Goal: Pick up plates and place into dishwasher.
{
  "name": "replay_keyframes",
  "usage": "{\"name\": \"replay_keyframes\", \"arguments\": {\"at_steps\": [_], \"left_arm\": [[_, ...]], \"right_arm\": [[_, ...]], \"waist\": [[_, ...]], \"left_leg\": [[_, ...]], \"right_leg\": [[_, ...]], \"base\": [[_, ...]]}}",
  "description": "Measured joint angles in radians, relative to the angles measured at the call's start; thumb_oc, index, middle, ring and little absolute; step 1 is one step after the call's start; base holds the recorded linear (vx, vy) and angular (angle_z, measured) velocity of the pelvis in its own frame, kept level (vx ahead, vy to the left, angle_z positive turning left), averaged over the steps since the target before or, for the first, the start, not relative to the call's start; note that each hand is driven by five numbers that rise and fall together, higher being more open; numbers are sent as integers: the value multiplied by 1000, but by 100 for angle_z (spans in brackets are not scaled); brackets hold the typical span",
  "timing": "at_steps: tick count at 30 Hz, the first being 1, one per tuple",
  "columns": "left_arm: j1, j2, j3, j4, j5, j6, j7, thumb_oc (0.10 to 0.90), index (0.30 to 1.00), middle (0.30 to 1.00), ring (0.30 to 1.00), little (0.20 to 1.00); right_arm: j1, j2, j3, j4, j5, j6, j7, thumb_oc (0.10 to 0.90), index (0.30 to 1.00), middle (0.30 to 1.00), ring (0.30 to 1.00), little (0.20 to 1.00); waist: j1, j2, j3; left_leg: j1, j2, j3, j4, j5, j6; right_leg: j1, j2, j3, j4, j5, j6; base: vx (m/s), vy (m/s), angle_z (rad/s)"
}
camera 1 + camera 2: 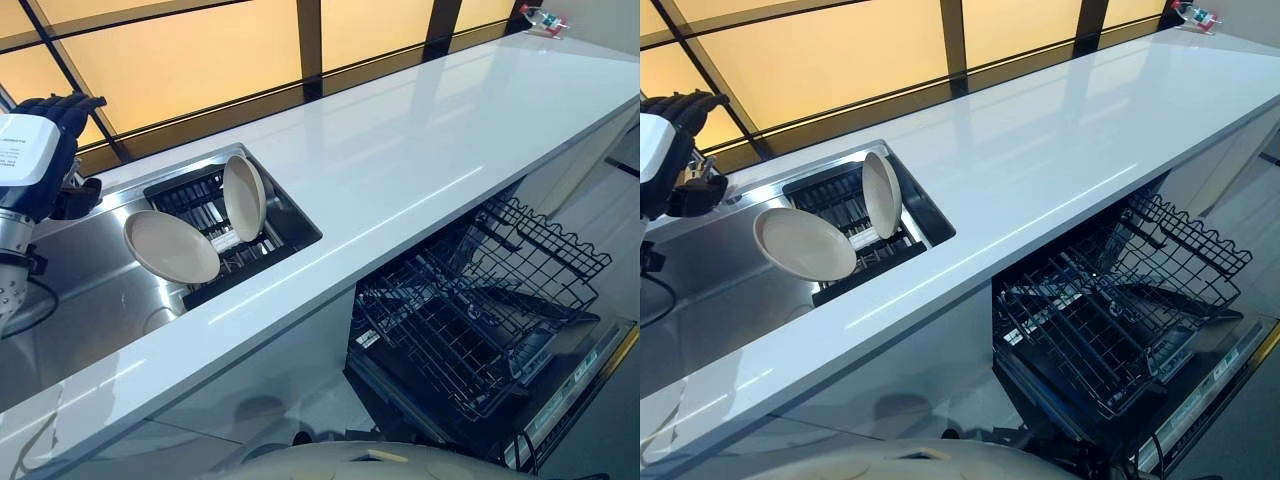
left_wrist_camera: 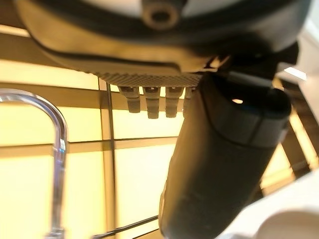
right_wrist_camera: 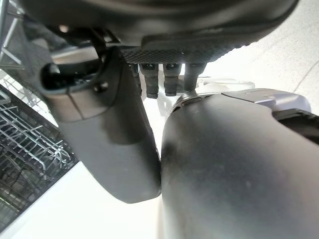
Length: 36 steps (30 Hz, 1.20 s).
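Note:
Two cream plates stand in a black dish rack (image 1: 290, 232) inside the steel sink (image 1: 80, 290). One plate (image 1: 245, 197) is upright on its edge; the other plate (image 1: 172, 246) leans out over the rack's left side. My left hand (image 1: 58, 112) hangs raised over the sink's far left, well apart from the plates, its fingers (image 2: 149, 104) relaxed and holding nothing. The right hand (image 3: 124, 144) is low beside the dishwasher, with its fingers (image 3: 164, 77) relaxed and nothing in it. The dishwasher (image 1: 560, 390) is open at the lower right, its wire rack (image 1: 470, 320) pulled out.
A long white counter (image 1: 420, 150) runs from the sink to the far right, above the dishwasher. A chrome faucet (image 2: 57, 129) curves up near my left hand. Amber window panes with dark frames (image 1: 310, 40) back the counter. A small coloured object (image 1: 545, 18) sits at its far end.

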Motion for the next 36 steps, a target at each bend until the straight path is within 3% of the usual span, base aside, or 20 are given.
{"name": "replay_keyframes", "arguments": {"at_steps": [6,16,26,36], "left_arm": [[5,68,-1,14,122,-1,-24,800,900,900,900,900],[5,69,-56,83,169,-14,-73,800,900,900,900,900],[3,95,-110,81,238,-90,-134,800,900,900,900,900],[-15,100,-142,76,270,-105,-165,800,900,900,900,900]], "right_arm": [[0,-5,0,1,-1,16,0,800,900,900,900,900],[-3,-10,0,1,-1,25,1,800,900,900,900,900],[-4,-12,-1,2,-2,25,5,800,900,900,900,900],[-7,-14,-14,4,-5,24,9,800,900,900,900,900]], "waist": [[5,8,-9],[3,8,-12],[-3,6,-14],[-22,4,-14]], "left_leg": [[-7,0,-6,0,3,-1],[-9,-6,-14,0,8,1],[-10,-7,-11,0,8,1],[-11,-7,-9,0,8,1]], "right_leg": [[0,0,-5,0,-2,3],[-1,-4,-20,3,-1,2],[-4,-6,-19,4,-2,3],[-6,-6,-17,4,-2,3]], "base": [[0,-1,1],[-4,4,3],[0,0,0],[0,0,0]]}}
